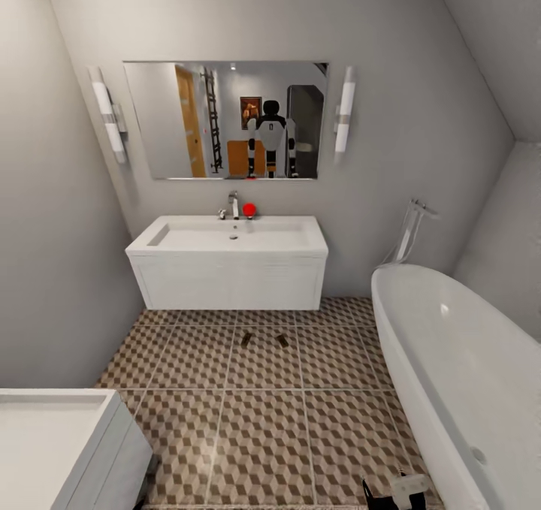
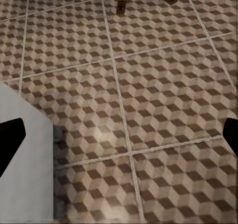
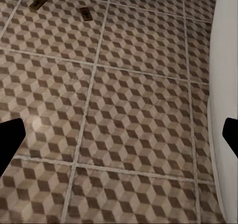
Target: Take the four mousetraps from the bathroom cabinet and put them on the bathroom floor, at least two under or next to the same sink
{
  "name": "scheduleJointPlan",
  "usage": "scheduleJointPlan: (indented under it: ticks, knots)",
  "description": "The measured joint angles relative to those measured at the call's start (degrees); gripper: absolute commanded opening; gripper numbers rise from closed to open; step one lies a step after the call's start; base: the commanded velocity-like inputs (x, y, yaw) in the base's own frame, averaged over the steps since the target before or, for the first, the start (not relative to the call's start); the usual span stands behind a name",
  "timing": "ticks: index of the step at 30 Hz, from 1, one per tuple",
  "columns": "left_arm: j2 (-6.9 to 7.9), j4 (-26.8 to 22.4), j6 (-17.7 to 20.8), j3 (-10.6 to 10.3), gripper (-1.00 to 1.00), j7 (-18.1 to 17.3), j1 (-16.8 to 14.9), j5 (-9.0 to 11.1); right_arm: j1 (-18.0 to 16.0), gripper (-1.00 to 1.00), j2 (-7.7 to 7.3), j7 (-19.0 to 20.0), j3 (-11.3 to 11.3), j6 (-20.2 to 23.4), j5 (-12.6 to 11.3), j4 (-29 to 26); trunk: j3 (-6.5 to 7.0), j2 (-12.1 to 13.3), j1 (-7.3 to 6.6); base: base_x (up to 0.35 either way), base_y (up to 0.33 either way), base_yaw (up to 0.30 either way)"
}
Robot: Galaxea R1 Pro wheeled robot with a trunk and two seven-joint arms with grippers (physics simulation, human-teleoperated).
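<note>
Robot facing bathroom sink, two mousetraps down, two apparently left.
Bathroom floor is carrying two mousetraps, one and another, lying near each other just in front of the sink's white vanity; the rest aren't showing. Left gripper and right gripper are both hanging spread open, empty, over tiles. No readable writing or brands anywhere.

- The right gripper shows in the head view as a white casing over black parts; its fingertips in the wrist view are plain black, blunt wedges
- The left gripper's fingertips are the same matt black; no markings, cables or screws can be made out
</note>
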Motion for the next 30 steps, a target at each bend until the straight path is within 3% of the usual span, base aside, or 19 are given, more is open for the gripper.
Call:
scheduleJointPlan:
  ticks: [30]
  knots:
    - [0.0, 0.0, 0.0, 0.0, 1.0, 0.0, 0.19, 0.0, 0.0, 1.0, 0.0, 0.0, 0.0, 0.0, 0.0, 0.0, 0.0, 0.0, 0.0, -0.332, 0.0, 0.0]
